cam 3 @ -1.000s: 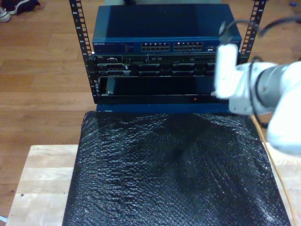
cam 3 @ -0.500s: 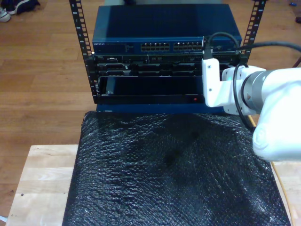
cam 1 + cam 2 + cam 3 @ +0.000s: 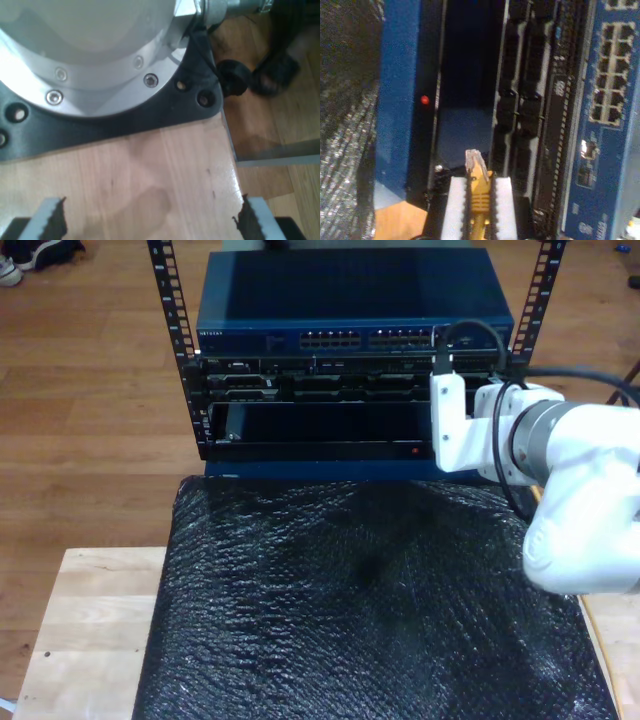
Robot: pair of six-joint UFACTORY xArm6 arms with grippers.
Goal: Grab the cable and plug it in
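Fingers (image 3: 502, 207) of my second gripper (image 3: 476, 210) clamp the cable (image 3: 478, 192); my first gripper's (image 3: 150, 220) are apart over wood.

one cable (image 3: 479, 186), one blue switch (image 3: 350, 300), two pincers (image 3: 478, 200), one black mat (image 3: 370, 600)

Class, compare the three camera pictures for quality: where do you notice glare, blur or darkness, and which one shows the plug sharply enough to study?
First wrist view: glare on the wooden tabletop, blurred background. Second wrist view: dim and soft, but the cable plug stays legible between my second gripper pads. Exterior view: glints on the black wrap; rack interior dark.
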